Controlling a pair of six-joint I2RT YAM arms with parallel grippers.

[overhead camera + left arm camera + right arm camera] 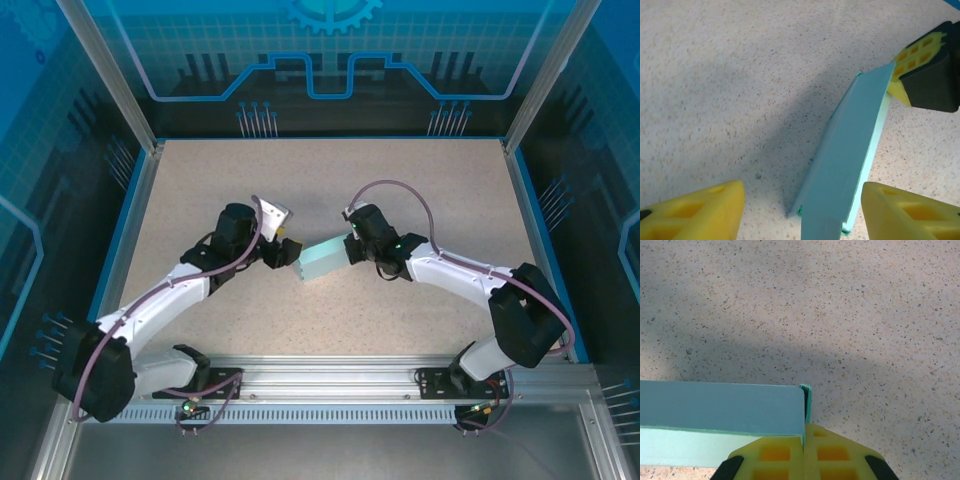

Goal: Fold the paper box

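Paper box (325,262) sits near the middle of the table (420,180). The right gripper (804,452) is clamped on a thin wall at the box's 3 o'clock end, likely steadying it. The left gripper (802,207) straddles the 9 o'clock end, jaws apart and gripping nothing, probably ready to press a side. The close-set wrists look like the one hindrance

Paper box (322,263) between left hand (291,252) and right hand (351,247)

A speckled beige worktop (330,190) lies inside a blue rim (330,139); a metal rail (340,370) runs along its near edge.
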